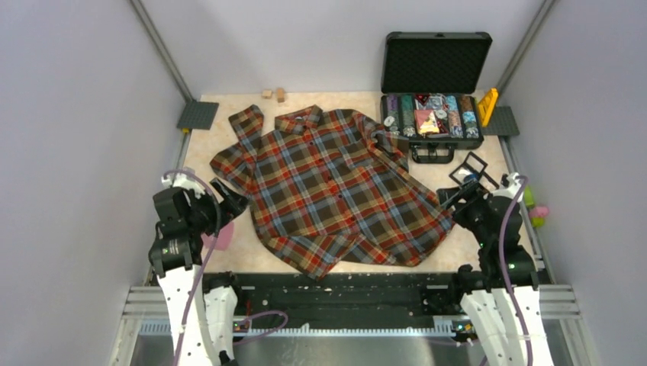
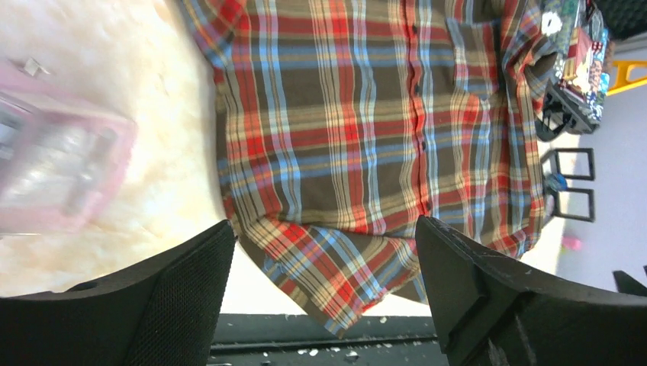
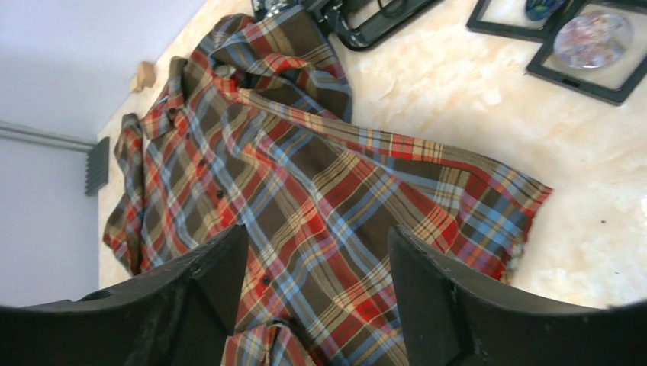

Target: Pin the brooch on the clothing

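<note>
The plaid shirt (image 1: 328,191) lies flat and face up in the middle of the table, collar at the far side. It also fills the left wrist view (image 2: 358,114) and the right wrist view (image 3: 305,168). The brooch shows as a small blue ornament (image 3: 543,8) by the black frames, cut off by the top edge, right of the shirt (image 1: 467,185). A round pale pink and blue disc (image 3: 592,38) lies in the frame beside it. My left gripper (image 1: 233,200) (image 2: 324,229) is open and empty at the shirt's left edge. My right gripper (image 1: 450,197) (image 3: 317,232) is open and empty over the shirt's right hem.
An open black case (image 1: 431,114) of chips stands at the far right, touching a sleeve. Two black frames (image 1: 473,169) lie right of the shirt. A pink block (image 1: 217,238) (image 2: 53,168) lies under the left arm. Small wooden blocks (image 1: 273,94) sit at the far edge.
</note>
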